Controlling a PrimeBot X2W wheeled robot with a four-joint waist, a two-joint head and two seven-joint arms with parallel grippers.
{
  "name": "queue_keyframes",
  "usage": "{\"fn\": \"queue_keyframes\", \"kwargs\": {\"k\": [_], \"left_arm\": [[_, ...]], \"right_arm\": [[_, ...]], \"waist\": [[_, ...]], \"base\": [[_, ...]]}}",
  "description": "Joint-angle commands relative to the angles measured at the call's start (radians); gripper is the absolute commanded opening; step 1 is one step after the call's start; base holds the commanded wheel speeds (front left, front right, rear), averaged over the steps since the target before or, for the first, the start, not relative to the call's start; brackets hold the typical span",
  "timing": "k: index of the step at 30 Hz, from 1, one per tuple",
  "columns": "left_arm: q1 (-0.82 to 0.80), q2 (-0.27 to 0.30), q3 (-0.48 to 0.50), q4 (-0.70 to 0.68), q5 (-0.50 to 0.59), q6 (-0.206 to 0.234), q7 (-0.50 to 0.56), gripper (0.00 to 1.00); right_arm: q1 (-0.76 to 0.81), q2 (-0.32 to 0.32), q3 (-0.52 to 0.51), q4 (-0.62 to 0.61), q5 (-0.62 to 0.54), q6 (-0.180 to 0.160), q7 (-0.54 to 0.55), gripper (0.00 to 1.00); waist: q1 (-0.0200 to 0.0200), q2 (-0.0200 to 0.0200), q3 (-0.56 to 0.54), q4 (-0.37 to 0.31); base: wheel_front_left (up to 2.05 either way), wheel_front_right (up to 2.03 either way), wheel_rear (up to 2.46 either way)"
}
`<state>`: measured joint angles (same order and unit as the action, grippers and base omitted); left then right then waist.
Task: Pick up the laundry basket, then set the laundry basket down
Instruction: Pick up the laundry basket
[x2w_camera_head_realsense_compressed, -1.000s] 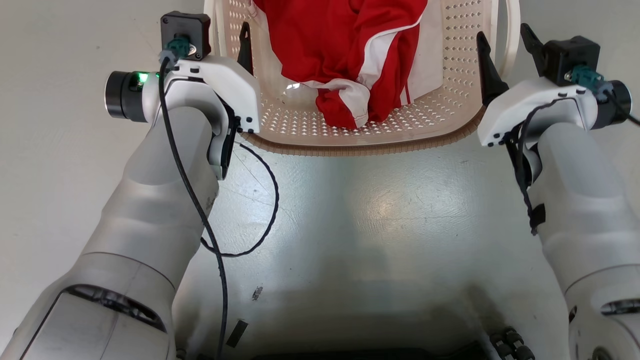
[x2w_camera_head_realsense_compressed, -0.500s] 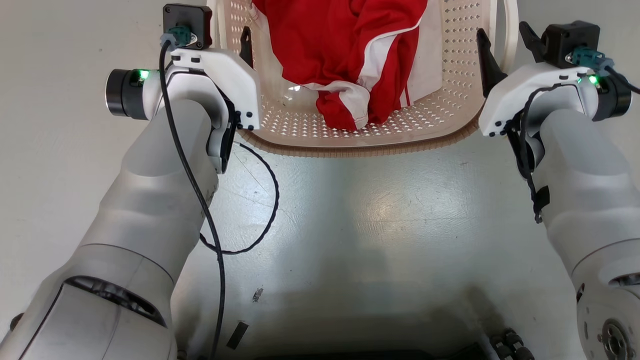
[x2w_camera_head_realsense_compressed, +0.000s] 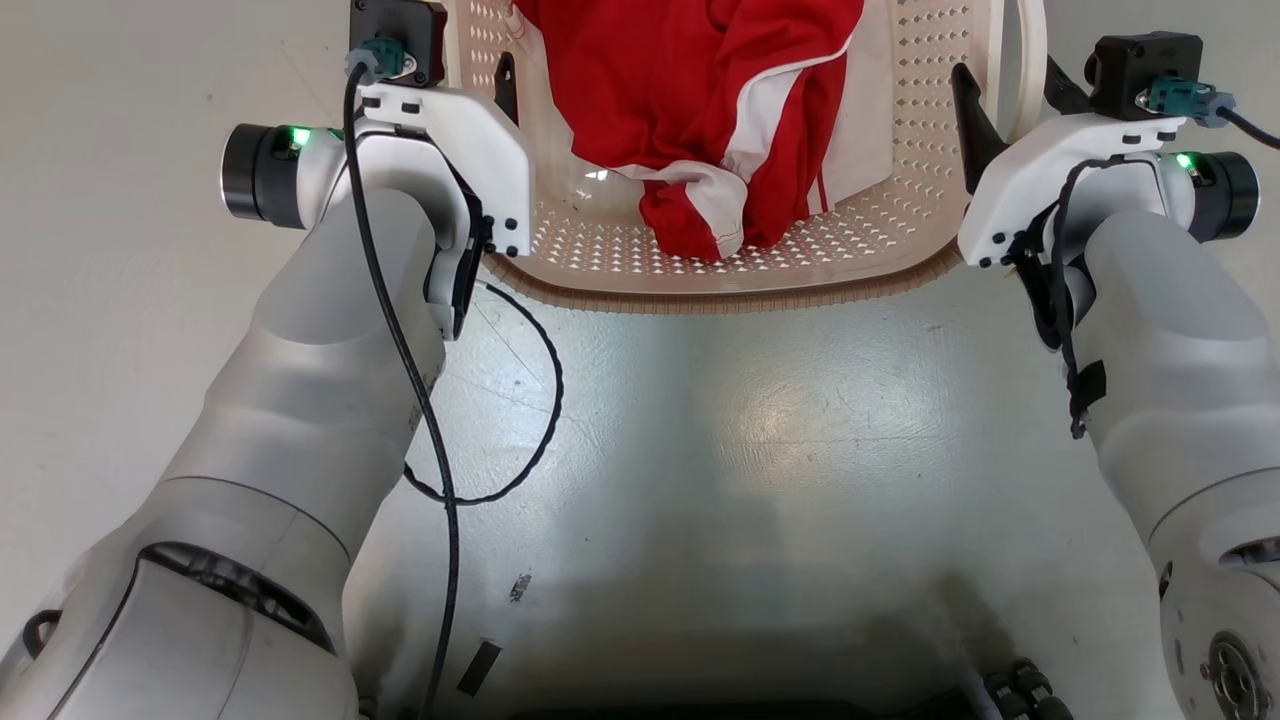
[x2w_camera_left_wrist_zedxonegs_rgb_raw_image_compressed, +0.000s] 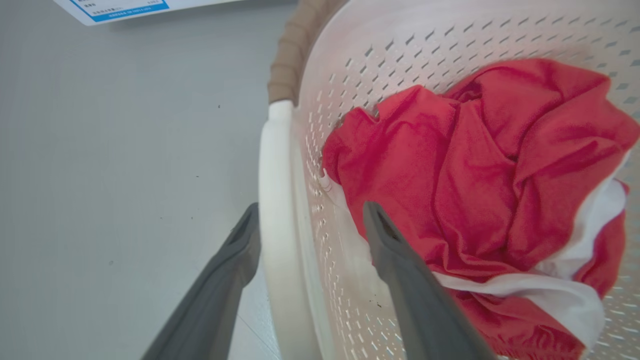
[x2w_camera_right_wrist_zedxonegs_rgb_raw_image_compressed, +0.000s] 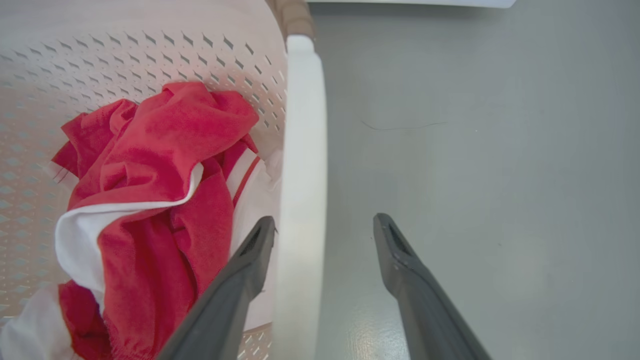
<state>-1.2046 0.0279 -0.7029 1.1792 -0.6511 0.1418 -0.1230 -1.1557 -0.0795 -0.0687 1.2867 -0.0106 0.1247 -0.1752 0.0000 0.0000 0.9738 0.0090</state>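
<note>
As both arms edge forward, left hand (x2w_camera_left_wrist_zedxonegs_rgb_raw_image_compressed: 311, 227) and right hand (x2w_camera_right_wrist_zedxonegs_rgb_raw_image_compressed: 325, 232), both released, straddle the handles (x2w_camera_left_wrist_zedxonegs_rgb_raw_image_compressed: 275, 200) of the laundry basket (x2w_camera_head_realsense_compressed: 720, 300); clamping should follow.

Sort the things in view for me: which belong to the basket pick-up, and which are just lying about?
Part of the job:
laundry basket
left handle and right handle
left gripper and right gripper, each open astride a handle

Lying about:
red and white garment inside the basket
blue-edged printed label beyond the basket
dark strip on the floor
</note>
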Motion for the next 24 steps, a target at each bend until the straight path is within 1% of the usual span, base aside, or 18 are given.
{"fn": "queue_keyframes", "kwargs": {"k": [1, 13, 14, 15, 16, 19, 20, 24], "left_arm": [[-0.009, 0.022, 0.005, -0.012, -0.012, 0.011, 0.0, 1.0], [-0.011, 0.022, -0.048, -0.009, -0.061, 0.025, 0.004, 1.0], [-0.012, 0.022, -0.052, -0.007, -0.064, 0.025, 0.003, 1.0], [-0.013, 0.022, -0.055, -0.006, -0.067, 0.025, 0.002, 1.0], [-0.014, 0.022, -0.058, -0.005, -0.07, 0.025, 0.001, 0.0], [-0.022, 0.022, -0.074, 0.003, -0.072, 0.019, 0.005, 0.0], [-0.025, 0.022, -0.076, 0.005, -0.073, 0.025, -0.005, 0.0], [-0.025, 0.022, -0.087, 0.01, -0.087, 0.027, -0.008, 0.0]], "right_arm": [[0.01, 0.017, 0.015, -0.001, 0.008, 0.006, -0.001, 1.0], [0.007, 0.006, 0.054, 0.002, 0.05, 0.006, -0.025, 1.0], [0.007, 0.006, 0.058, 0.002, 0.052, 0.006, -0.026, 0.91], [0.007, 0.006, 0.063, 0.002, 0.053, 0.006, -0.029, 0.47], [0.006, 0.006, 0.071, 0.002, 0.052, 0.006, -0.034, 0.0], [0.008, 0.007, 0.087, 0.002, 0.06, 0.006, -0.037, 0.0], [0.009, 0.005, 0.09, 0.003, 0.063, 0.006, -0.039, 0.0], [0.016, 0.005, 0.101, 0.003, 0.076, 0.006, -0.039, 0.0]], "waist": [[0.0, 0.0, 0.0, 0.0], [0.0, 0.0, -0.003, 0.007], [0.0, 0.0, -0.003, 0.007], [0.0, 0.0, -0.003, 0.007], [0.0, 0.0, -0.003, 0.008], [0.0, 0.0, -0.005, 0.008], [0.0, 0.0, -0.005, 0.009], [0.0, 0.0, -0.012, 0.009]], "base": [[0.0, 0.0, 0.0], [0.0, 0.0, 0.0], [0.0, 0.0, 0.0], [0.0, 0.0, 0.0], [0.0, 0.0, 0.0], [0.0, 0.0, 0.0], [0.0, 0.0, 0.0], [0.0, 0.0, 0.0]]}}
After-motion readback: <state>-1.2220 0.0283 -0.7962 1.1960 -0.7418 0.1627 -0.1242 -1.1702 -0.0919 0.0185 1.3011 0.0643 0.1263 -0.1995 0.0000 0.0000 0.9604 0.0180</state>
